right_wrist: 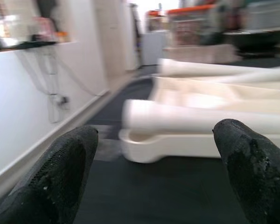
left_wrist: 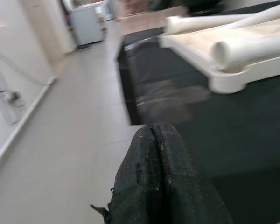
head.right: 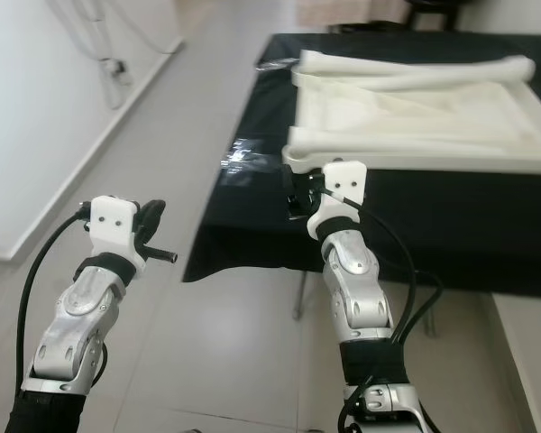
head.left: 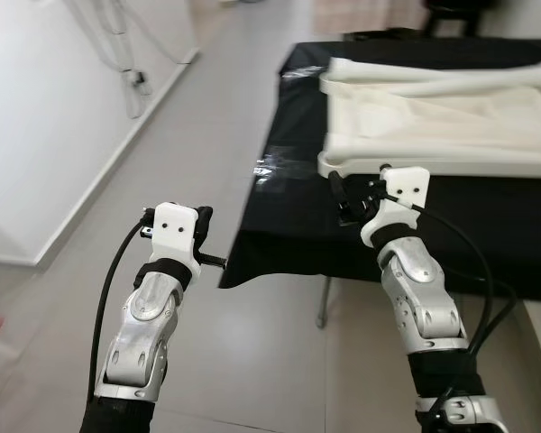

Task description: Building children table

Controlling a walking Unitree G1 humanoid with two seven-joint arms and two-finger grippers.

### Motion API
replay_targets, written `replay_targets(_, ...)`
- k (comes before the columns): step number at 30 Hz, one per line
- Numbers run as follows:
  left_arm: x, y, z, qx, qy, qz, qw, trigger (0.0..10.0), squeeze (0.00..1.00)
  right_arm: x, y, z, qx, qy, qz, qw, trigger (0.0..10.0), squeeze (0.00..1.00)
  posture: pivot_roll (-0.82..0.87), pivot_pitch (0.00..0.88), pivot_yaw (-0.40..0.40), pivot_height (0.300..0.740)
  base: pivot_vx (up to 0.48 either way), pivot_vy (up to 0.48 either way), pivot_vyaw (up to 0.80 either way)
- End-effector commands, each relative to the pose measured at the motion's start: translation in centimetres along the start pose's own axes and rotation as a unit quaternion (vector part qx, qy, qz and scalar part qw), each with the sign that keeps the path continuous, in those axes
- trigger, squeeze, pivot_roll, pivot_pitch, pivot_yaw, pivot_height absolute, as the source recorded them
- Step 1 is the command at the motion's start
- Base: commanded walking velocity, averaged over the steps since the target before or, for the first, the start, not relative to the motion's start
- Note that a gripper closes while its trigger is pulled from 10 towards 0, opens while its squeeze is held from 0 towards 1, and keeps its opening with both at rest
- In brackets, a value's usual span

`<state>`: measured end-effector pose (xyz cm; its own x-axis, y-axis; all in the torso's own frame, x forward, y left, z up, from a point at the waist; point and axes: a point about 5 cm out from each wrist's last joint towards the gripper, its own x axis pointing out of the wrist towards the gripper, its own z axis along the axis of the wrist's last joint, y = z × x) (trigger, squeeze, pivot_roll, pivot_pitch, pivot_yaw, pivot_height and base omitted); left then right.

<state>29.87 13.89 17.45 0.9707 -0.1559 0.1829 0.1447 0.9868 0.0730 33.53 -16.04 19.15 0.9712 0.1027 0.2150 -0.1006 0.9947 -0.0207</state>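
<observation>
A white children's table top (head.left: 433,122) lies upside down on a black-covered table (head.left: 288,225). White round legs (head.left: 433,79) lie loose across it. My right gripper (head.left: 356,194) is open at the top's near left corner, low over the black cover. In the right wrist view its fingers (right_wrist: 67,161) stand wide apart, and one leg (right_wrist: 191,116) and the rounded corner (right_wrist: 144,149) lie ahead of them. My left gripper (head.left: 205,215) is shut on nothing and hangs over the floor, left of the black table's edge. Its fingers (left_wrist: 154,154) are pressed together.
Grey tiled floor (head.left: 189,135) runs along the table's left side to a white wall with hanging cables (head.left: 131,81). A metal table leg (head.left: 323,302) stands under the black cover near my right arm. Farther back is a white cabinet (left_wrist: 86,23).
</observation>
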Motion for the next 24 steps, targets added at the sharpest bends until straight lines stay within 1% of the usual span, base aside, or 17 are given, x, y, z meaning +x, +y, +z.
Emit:
replay_targets(1,-0.1,0.4,-0.1,-0.002,0.004,0.005,1.0,10.0,0.0,0.2,0.5,0.4,0.004,-0.003,0.014,1.0,10.0,0.0,0.04,0.111,0.059,0.74,0.0,0.0,0.0)
replay_targets(2,0.0,0.4,-0.1,-0.004,0.001,0.006,1.0,10.0,0.0,0.3,0.7,0.5,0.005,-0.004,0.022,1.0,10.0,0.0,0.04,0.108,0.052,0.74,0.0,0.0,-0.8)
replay_targets(5,0.2,0.6,0.1,-0.006,-0.002,0.009,1.0,10.0,0.0,0.4,1.0,0.7,0.011,-0.011,0.024,1.0,10.0,0.0,0.03,0.103,0.048,0.74,0.0,0.0,0.0)
replay_targets(7,0.2,0.8,0.3,-0.009,-0.006,0.011,1.0,10.0,0.0,0.6,1.2,0.9,0.003,-0.011,0.031,0.999,10.0,0.0,0.03,0.097,0.044,0.74,0.0,0.0,0.0)
replay_targets(9,0.3,0.8,0.4,-0.01,-0.008,0.011,1.0,10.0,0.0,0.6,1.3,0.9,0.003,-0.012,0.032,0.999,10.0,0.0,0.03,0.097,0.044,0.74,0.0,0.0,-0.8)
replay_targets(10,0.3,0.8,0.5,-0.012,-0.01,0.011,1.0,10.0,0.0,0.6,1.2,1.0,0.011,-0.012,0.03,0.999,10.0,0.0,0.03,0.096,0.039,0.74,0.0,0.0,-0.8)
replay_targets(13,0.3,0.7,0.7,-0.016,-0.014,0.007,1.0,10.0,0.0,0.6,1.1,1.1,0.011,-0.012,0.026,1.0,10.0,0.0,0.03,0.096,0.039,0.74,0.244,0.0,0.0)
replay_targets(15,0.6,0.5,0.9,-0.018,-0.019,-0.002,1.0,10.0,0.0,0.8,1.2,1.0,0.013,-0.01,0.029,0.999,10.0,0.0,0.03,0.085,0.035,0.74,0.247,0.0,-0.8)
replay_targets(19,0.8,0.1,1.2,-0.021,-0.026,-0.012,0.999,10.0,0.0,0.9,1.6,1.0,0.006,-0.008,0.035,0.999,10.0,0.0,0.03,0.075,0.031,0.74,0.26,0.0,0.0)
replay_targets(22,0.9,-0.1,1.4,-0.023,-0.029,-0.017,0.999,10.0,0.0,1.0,1.8,1.0,0.015,-0.008,0.042,0.999,10.0,0.0,0.03,0.071,0.027,0.74,0.29,0.0,-0.8)
replay_targets(24,0.9,-0.1,1.4,-0.024,-0.03,-0.019,0.999,10.0,0.0,1.0,1.9,1.0,0.016,-0.008,0.042,0.999,10.0,0.0,0.03,0.071,0.027,0.74,0.3,0.0,0.0)
